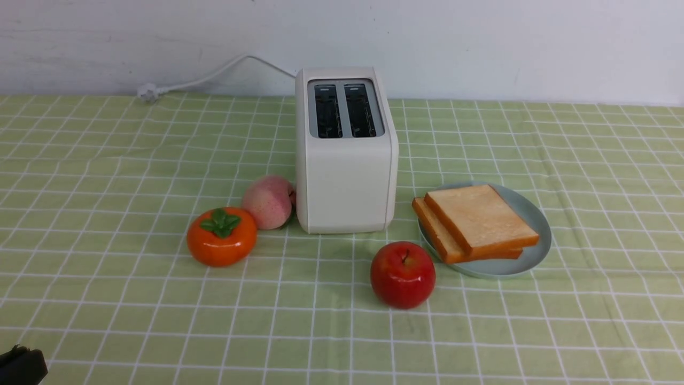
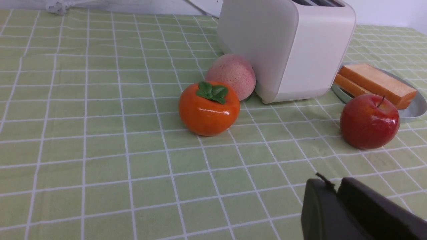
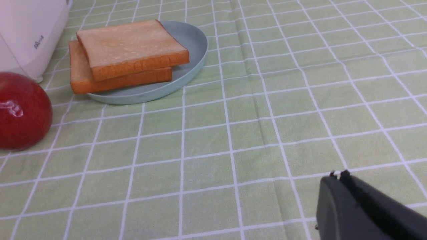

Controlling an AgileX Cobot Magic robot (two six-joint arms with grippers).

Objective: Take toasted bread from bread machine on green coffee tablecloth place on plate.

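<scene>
Both slices of toasted bread (image 1: 480,218) lie stacked and offset on the plate (image 1: 537,251), right of the bread machine (image 1: 344,176); the bread machine's two dark slots are empty. The green coffee tablecloth (image 1: 107,160) covers the table. In the right wrist view the toasted bread (image 3: 130,46) lies on the plate (image 3: 195,43), far from my right gripper (image 3: 337,176), which is shut and holds nothing. My left gripper (image 2: 335,186) hangs well above bare cloth, fingers together and holding nothing, well short of the bread machine (image 2: 287,50). Only a dark corner of it (image 1: 18,361) shows in the front view.
A red apple (image 1: 402,274) sits in front of the bread machine, close to the plate's left rim. An orange persimmon (image 1: 221,236) and a pink peach (image 1: 269,202) lie at the bread machine's left. The white power cord (image 1: 214,75) runs along the back wall.
</scene>
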